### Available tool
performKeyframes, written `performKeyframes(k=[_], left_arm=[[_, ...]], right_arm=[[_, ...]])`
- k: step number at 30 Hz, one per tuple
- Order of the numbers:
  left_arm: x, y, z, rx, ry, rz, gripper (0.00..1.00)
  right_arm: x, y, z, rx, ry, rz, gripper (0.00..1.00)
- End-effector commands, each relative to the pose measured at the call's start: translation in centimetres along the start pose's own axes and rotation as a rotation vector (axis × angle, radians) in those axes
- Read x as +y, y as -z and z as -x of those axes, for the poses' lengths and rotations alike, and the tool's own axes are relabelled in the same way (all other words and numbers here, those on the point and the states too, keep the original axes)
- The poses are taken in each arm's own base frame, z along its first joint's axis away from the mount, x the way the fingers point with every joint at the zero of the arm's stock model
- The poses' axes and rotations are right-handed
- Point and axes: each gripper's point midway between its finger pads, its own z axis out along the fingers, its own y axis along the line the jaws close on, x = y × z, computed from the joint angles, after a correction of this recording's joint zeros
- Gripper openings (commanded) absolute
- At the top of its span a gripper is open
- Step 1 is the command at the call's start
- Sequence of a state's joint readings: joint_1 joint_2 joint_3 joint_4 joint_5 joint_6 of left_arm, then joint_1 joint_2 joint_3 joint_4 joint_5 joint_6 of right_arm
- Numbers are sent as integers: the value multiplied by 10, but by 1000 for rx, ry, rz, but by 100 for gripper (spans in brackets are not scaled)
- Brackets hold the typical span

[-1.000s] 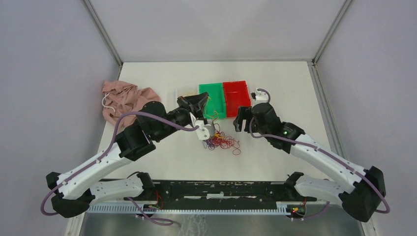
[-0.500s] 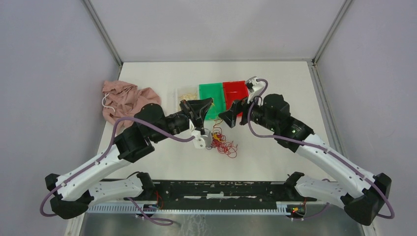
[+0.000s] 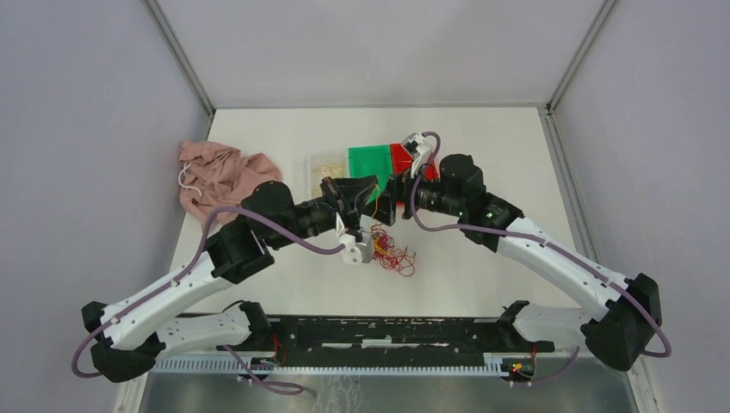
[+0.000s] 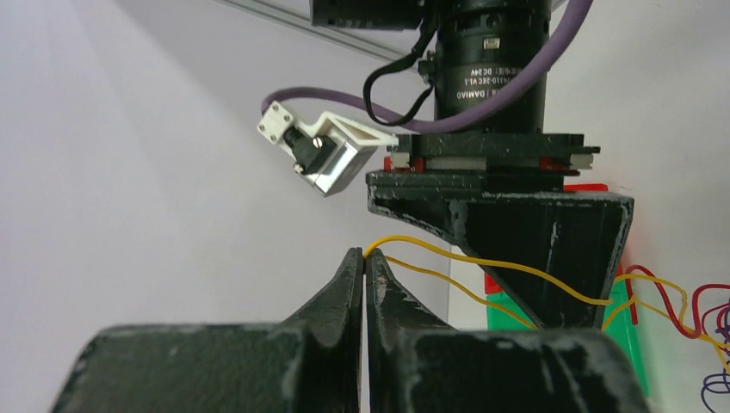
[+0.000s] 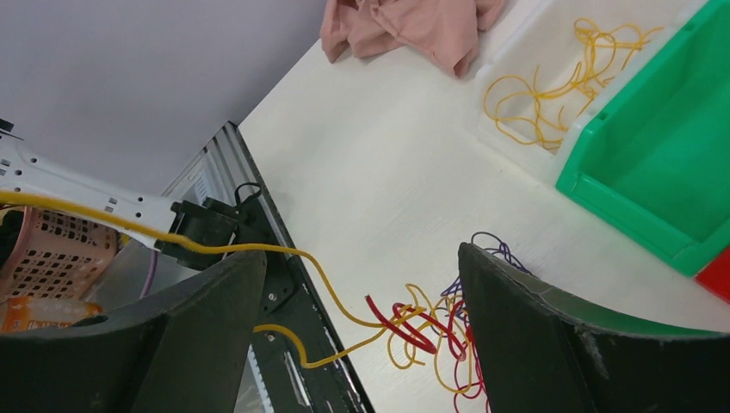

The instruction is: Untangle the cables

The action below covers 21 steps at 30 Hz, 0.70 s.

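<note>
The cables (image 3: 392,254) lie in a tangle of yellow, red and purple loops on the table between the arms. My left gripper (image 3: 366,194) is shut on one yellow cable (image 4: 482,262), pinched at the fingertips (image 4: 365,252) and lifted slack out of the tangle. My right gripper (image 3: 386,206) hovers open right next to it, above the tangle (image 5: 430,335). In the right wrist view the slack yellow strand (image 5: 258,249) crosses in front of the wide gap between the fingers (image 5: 172,344), with nothing gripped.
A white tray (image 3: 325,163) holding loose yellow cables (image 5: 551,95) stands behind the tangle. Beside it are a green bin (image 3: 368,159) and a red bin (image 3: 400,155), partly hidden by the right arm. A pink cloth (image 3: 219,176) lies at the left.
My right arm has swung left and come close against the left gripper, jaws wide. The left gripper has kept hold of the yellow cable, and the tangle has shifted slightly.
</note>
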State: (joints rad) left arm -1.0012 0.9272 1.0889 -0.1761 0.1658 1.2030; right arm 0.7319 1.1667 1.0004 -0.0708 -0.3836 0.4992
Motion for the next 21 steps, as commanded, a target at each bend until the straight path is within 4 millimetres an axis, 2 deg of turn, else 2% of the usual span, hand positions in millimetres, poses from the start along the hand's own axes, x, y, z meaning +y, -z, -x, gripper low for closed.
performKeyframes(k=[1, 5, 10, 16, 21], left_arm=[[25, -1, 16, -63, -79, 76, 6], [35, -2, 22, -81, -84, 93, 6], [57, -1, 38, -135, -91, 134, 7], [100, 7, 64, -214, -100, 226, 7], [138, 20, 85, -262, -137, 311, 7]], right_arm=[[14, -12, 20, -45, -12, 78, 88], [-7, -30, 6, -16, -37, 23, 87], [-40, -49, -16, 15, -69, -81, 83], [-82, -56, -57, 58, -110, -218, 80], [-103, -56, -79, 64, -143, -285, 79]])
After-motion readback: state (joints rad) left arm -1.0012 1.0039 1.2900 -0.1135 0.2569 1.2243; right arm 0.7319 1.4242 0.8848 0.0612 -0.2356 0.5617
